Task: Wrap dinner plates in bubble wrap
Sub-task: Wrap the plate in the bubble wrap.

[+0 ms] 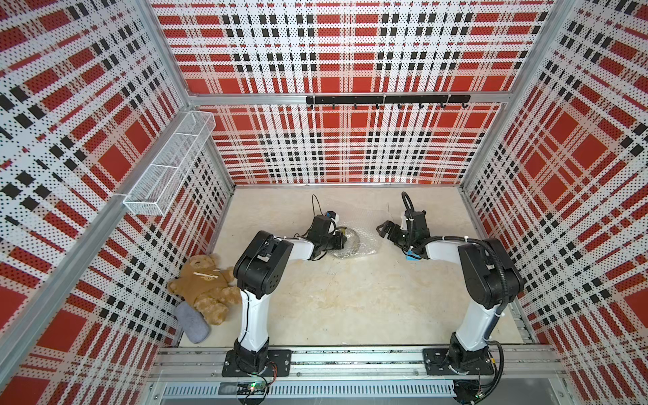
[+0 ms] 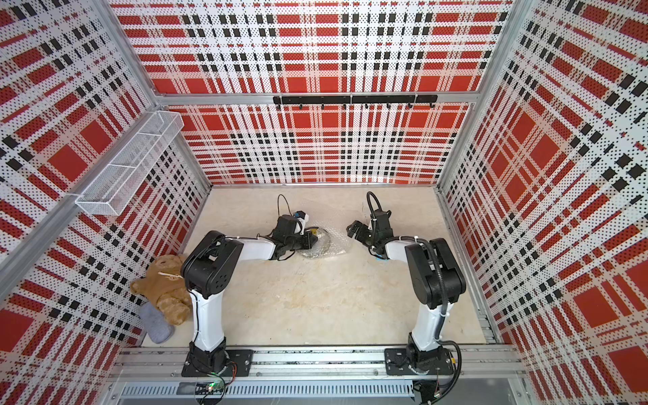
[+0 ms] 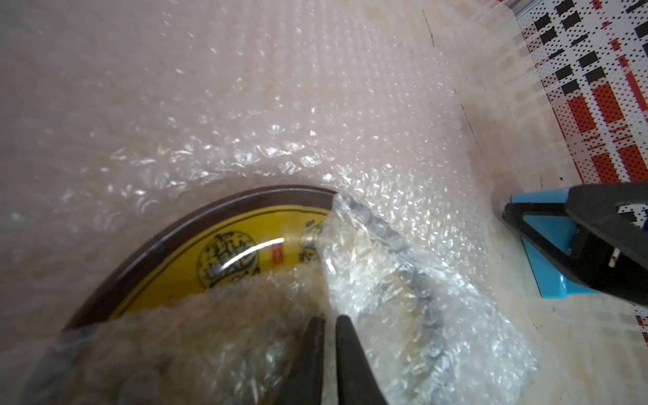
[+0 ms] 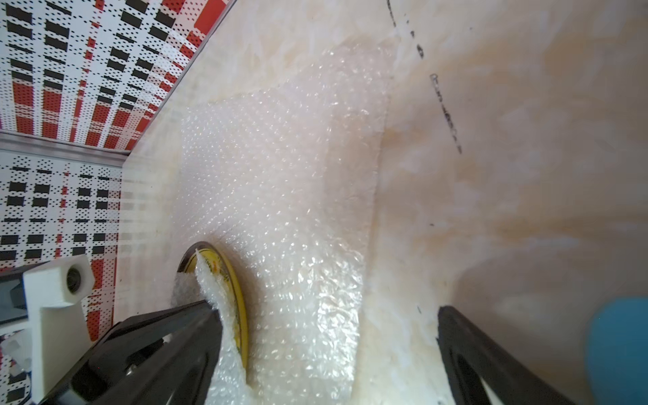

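Yellow plate [image 3: 175, 259], dark rim, dark ornaments, lies flat at the far middle of the bench [image 1: 350, 298] on clear bubble wrap [image 3: 287, 98]. Two flaps are folded over it, leaving part of the rim bare.

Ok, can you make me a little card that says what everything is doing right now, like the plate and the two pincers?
plate: yellow with a dark rim, partly covered by folded flaps
bubble wrap: spread on the table under the plate, flaps folded over it
left pincer: nearly closed, seemingly pinching a fold over the plate
right pincer: wide open, holding nothing, close beside the plate
also there: teddy bear beside the left arm's base
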Tool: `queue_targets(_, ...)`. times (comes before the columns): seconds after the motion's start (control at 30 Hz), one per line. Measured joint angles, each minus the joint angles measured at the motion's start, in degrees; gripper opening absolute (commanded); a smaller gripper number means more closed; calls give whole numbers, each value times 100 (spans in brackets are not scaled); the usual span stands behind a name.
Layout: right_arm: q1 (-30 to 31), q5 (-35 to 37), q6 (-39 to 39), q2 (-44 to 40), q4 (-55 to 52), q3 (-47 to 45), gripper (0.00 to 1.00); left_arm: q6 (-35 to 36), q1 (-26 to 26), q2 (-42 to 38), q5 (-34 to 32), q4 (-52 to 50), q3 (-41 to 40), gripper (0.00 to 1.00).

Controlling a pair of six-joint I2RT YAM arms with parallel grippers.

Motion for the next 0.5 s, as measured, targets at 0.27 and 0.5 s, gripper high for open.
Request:
queue_targets(0.27, 42, -245, 90, 1150, 131, 1241, 80, 13, 26, 0, 39, -11, 0, 15)
queue_targets(0.5, 37, -247, 758, 1698, 1202, 1384, 57, 15, 39, 0, 61, -15, 0, 15)
